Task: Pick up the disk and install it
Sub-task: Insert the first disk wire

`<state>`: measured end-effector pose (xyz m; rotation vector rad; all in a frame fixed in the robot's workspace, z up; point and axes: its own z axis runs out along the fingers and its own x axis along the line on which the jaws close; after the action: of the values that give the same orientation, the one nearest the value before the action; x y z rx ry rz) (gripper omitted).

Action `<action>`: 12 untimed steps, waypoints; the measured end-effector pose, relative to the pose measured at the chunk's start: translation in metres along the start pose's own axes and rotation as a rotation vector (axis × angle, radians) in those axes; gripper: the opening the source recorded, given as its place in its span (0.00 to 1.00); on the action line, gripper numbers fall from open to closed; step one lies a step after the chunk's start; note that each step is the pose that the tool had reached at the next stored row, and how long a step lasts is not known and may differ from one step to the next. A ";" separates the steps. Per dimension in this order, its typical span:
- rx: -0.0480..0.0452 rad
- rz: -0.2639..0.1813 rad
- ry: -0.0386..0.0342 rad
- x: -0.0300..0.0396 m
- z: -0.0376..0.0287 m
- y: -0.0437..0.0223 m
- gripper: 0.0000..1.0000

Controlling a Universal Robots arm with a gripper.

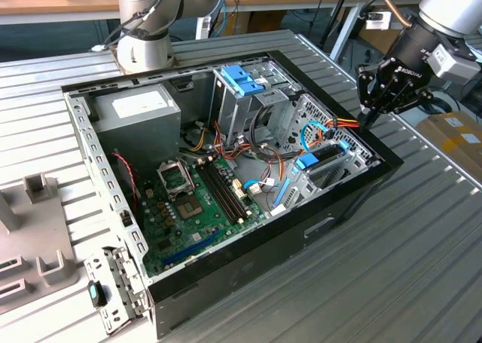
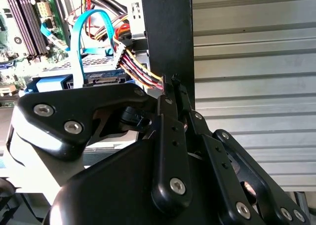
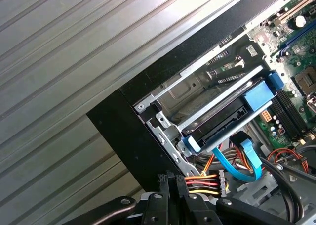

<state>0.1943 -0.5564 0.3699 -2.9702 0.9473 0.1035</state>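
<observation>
**Desk:** What's on the exterior view's left?

**Photographer:** Grey moulded fixtures on a ribbed metal table. Beside them is an open computer case, lying on its side with its black wall toward the camera.

**Desk:** And moving across, inside it?

**Photographer:** First a grey metal box with a white sticker in the far corner. Then the green motherboard on the floor of the case. Past that is a metal cage topped by a blue plastic handle.

**Desk:** Where's the disk?

**Photographer:** The disk lies in a bay at the case's corner on the exterior view's right, blue carrier frame around it. The first wrist view shows it lying flat between the bay's metal rails. A blue ribbon cable reaches its end. In the second wrist view the disk sits under a loop of that cable.

**Desk:** The gripper?

**Photographer:** Furthest right. The gripper hangs from the arm at the case's edge, just beside the disk's bay and apart from the disk. In both wrist views its fingertips are closed with wires held between them. They are close to the black wall.

**Desk:** Which wires?

**Photographer:** A bundle of red, yellow and black wires ending in a pale plug. In the second wrist view the wires run between the tips.
</observation>
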 end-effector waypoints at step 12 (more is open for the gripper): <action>0.0001 0.000 -0.0001 -0.0085 0.0006 0.0063 0.17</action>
<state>0.1837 -0.5565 0.3699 -2.9700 0.9474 0.1035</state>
